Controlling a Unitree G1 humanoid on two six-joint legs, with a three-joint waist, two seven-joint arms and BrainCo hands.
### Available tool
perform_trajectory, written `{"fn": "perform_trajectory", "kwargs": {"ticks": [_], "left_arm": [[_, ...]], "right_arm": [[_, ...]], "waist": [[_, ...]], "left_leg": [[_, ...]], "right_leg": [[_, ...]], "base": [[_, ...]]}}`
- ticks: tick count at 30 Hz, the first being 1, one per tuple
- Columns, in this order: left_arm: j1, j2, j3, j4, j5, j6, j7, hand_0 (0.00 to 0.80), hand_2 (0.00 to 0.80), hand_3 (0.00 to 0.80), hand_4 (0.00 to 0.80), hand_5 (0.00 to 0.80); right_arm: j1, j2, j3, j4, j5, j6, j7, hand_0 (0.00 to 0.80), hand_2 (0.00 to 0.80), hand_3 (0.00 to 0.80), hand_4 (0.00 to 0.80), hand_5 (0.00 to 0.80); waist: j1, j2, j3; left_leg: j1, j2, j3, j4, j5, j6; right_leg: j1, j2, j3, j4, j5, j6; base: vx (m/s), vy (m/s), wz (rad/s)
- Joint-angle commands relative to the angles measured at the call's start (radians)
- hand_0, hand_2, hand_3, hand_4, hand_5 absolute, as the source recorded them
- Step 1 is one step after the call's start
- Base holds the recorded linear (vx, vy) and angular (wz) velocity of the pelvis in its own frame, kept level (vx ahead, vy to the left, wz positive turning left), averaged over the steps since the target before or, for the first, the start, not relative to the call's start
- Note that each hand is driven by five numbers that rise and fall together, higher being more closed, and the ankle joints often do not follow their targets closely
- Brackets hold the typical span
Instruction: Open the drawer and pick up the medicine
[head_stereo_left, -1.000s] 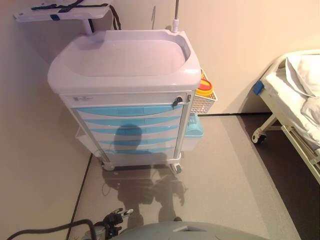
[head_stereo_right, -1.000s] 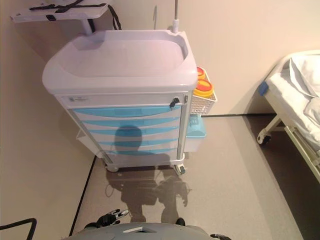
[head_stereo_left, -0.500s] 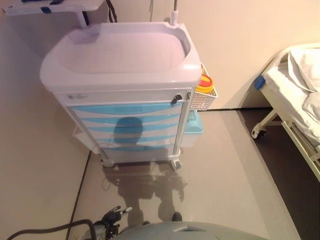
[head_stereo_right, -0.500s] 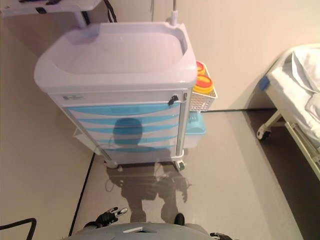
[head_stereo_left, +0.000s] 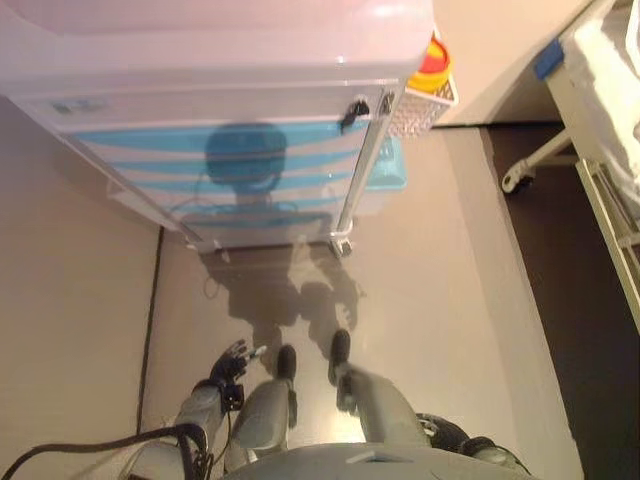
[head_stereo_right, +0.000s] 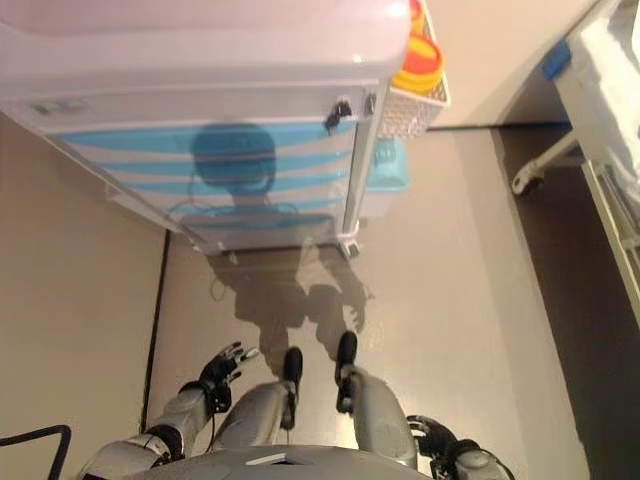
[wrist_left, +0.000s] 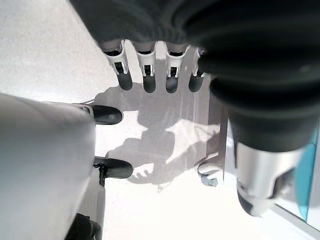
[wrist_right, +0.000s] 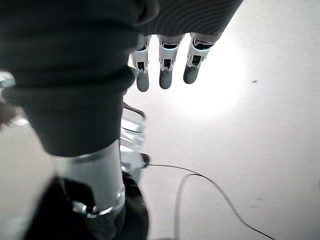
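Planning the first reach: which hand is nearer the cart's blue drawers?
Left. The left hand hangs low beside the robot, below the blue drawers of the white cart. The right hand hangs lower and off to the right.

The cart (head_stereo_left: 200, 60) is pale grey with light-blue drawers (head_stereo_left: 215, 165). At its 3 o'clock side, a white mesh basket (head_stereo_right: 415, 100) holds a yellow, red-topped container (head_stereo_right: 418, 60). The floor (head_stereo_left: 440, 280) is beige.

Warm, uneven indoor light; a dark shadow is cast on the cart's blue drawers (head_stereo_left: 220, 165) and the floor (head_stereo_left: 440, 300). Floor glare is seen in wrist views.
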Motion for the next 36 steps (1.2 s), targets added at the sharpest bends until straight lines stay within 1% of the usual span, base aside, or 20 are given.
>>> {"fn": "perform_trajectory", "kwargs": {"ticks": [1, 7, 12, 15, 26, 30, 32, 35, 36], "left_arm": [[-0.006, -0.012, -0.025, -0.036, -0.044, -0.047, 0.001, 0.000, 0.000, 0.000, 0.000, 0.000], [-0.052, 0.005, -0.024, -0.078, -0.091, -0.059, 0.019, 0.000, 0.000, 0.000, 0.000, 0.000], [-0.086, 0.021, -0.018, -0.116, -0.145, -0.090, 0.023, 0.000, 0.000, 0.000, 0.000, 0.000], [-0.095, 0.029, -0.005, -0.145, -0.192, -0.114, 0.019, 0.000, 0.000, 0.000, 0.000, 0.000], [-0.103, 0.052, 0.044, -0.254, -0.334, -0.207, 0.000, 0.000, 0.000, 0.000, 0.000, 0.000], [-0.103, 0.059, 0.066, -0.327, -0.453, -0.243, -0.042, 0.000, 0.000, 0.000, 0.000, 0.000], [-0.110, 0.068, 0.078, -0.363, -0.517, -0.245, -0.077, 0.000, 0.000, 0.000, 0.000, 0.000], [-0.119, 0.087, 0.095, -0.427, -0.634, -0.248, -0.138, 0.000, 0.000, 0.000, 0.000, 0.000], [-0.121, 0.095, 0.106, -0.450, -0.681, -0.251, -0.174, 0.000, 0.000, 0.000, 0.000, 0.000]], "right_arm": [[-0.196, 0.038, -0.015, -0.026, 0.104, 0.029, -0.169, 0.000, 0.000, 0.000, 0.000, 0.000], [-0.227, 0.023, -0.013, -0.071, 0.141, 0.016, -0.181, 0.000, 0.000, 0.000, 0.000, 0.000], [-0.240, 0.005, -0.009, -0.084, 0.157, 0.017, -0.179, 0.000, 0.000, 0.000, 0.000, 0.000], [-0.238, -0.007, -0.009, -0.086, 0.158, 0.020, -0.176, 0.000, 0.000, 0.000, 0.000, 0.000], [-0.214, -0.033, -0.019, -0.105, 0.153, 0.016, -0.162, 0.000, 0.000, 0.000, 0.000, 0.000], [-0.199, -0.042, -0.022, -0.140, 0.152, 0.025, -0.161, 0.000, 0.000, 0.000, 0.000, 0.000], [-0.196, -0.045, -0.024, -0.151, 0.148, 0.030, -0.164, 0.000, 0.000, 0.000, 0.000, 0.000], [-0.184, -0.050, -0.025, -0.162, 0.155, 0.027, -0.165, 0.000, 0.000, 0.000, 0.000, 0.000], [-0.178, -0.050, -0.027, -0.168, 0.158, 0.026, -0.163, 0.000, 0.000, 0.000, 0.000, 0.000]], "waist": [[-0.009, 0.046, 0.023], [-0.015, 0.037, 0.063], [-0.023, 0.028, 0.086], [-0.030, 0.029, 0.095], [-0.048, 0.028, 0.116], [-0.057, 0.026, 0.122], [-0.062, 0.026, 0.126], [-0.069, 0.022, 0.130], [-0.072, 0.018, 0.132]], "left_leg": [[-0.123, -0.031, 0.024, 0.073, 0.037, 0.043], [-0.226, -0.021, 0.038, 0.157, 0.013, 0.047], [-0.294, -0.014, 0.047, 0.231, -0.014, 0.047], [-0.318, -0.010, 0.050, 0.260, -0.026, 0.047], [-0.360, 0.000, 0.069, 0.298, -0.036, 0.042], [-0.365, 0.003, 0.076, 0.305, -0.040, 0.042], [-0.369, 0.004, 0.081, 0.313, -0.045, 0.043], [-0.373, 0.006, 0.089, 0.328, -0.055, 0.044], [-0.374, 0.006, 0.092, 0.335, -0.061, 0.046]], "right_leg": [[-0.058, -0.057, 0.028, 0.163, -0.047, 0.094], [-0.155, -0.044, 0.041, 0.234, -0.059, 0.087], [-0.213, -0.038, 0.047, 0.284, -0.067, 0.081], [-0.238, -0.034, 0.055, 0.308, -0.073, 0.077], [-0.274, -0.020, 0.071, 0.326, -0.070, 0.072], [-0.277, -0.018, 0.076, 0.316, -0.064, 0.072], [-0.280, -0.017, 0.080, 0.313, -0.060, 0.072], [-0.283, -0.015, 0.086, 0.306, -0.051, 0.073], [-0.282, -0.014, 0.089, 0.301, -0.045, 0.075]], "base": [[-0.083, 0.040, -0.06], [-0.059, 0.035, -0.11], [-0.035, 0.039, -0.10], [-0.010, 0.044, -0.15], [0.009, 0.028, -0.06], [0.007, 0.024, -0.05], [0.006, 0.030, -0.03], [0.018, 0.018, -0.08], [0.027, -0.001, -0.15]]}}
